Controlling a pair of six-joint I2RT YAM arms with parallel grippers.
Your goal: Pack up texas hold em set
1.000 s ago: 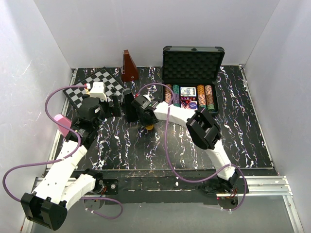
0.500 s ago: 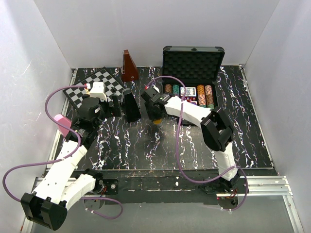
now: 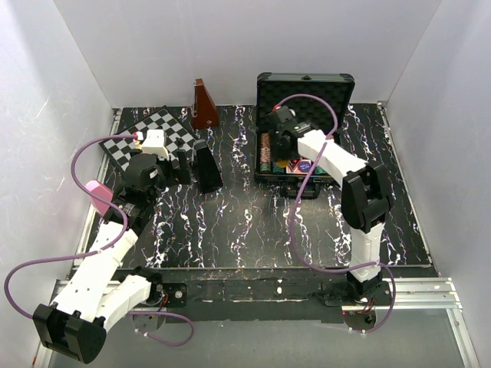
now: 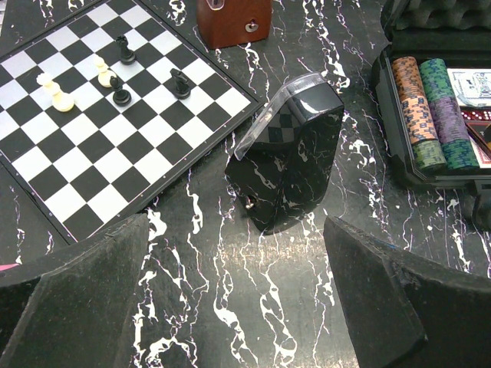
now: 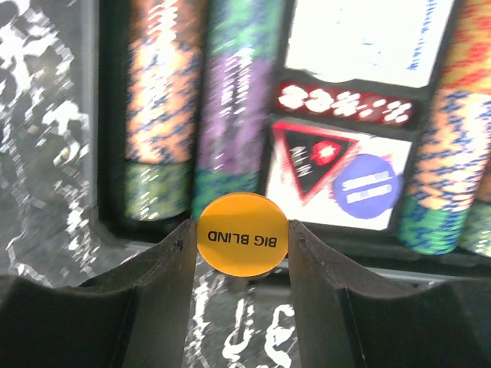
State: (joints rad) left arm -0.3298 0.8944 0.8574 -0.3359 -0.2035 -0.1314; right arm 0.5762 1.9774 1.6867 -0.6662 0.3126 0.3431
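The right arm has swung from mid-table over to the case (image 3: 305, 90), bringing the button with it. The right gripper (image 5: 242, 230) is clamped on the yellow button (image 5: 243, 234) by its rim, one finger at each side. The disc's flat face is turned to the wrist camera. Its "BIG BLIND" lettering runs from finger to finger and reads upside down in that view. Just beyond the fingertips lie the chip rows (image 5: 159, 100), their long axes running straight away from the fingers. Beyond and to the right, a blue button (image 5: 368, 186) rests on a deck (image 5: 314, 172). The left gripper (image 4: 238, 307) has its fingers wide apart, holding nothing, with a black wedge (image 4: 290, 165) ahead of them.
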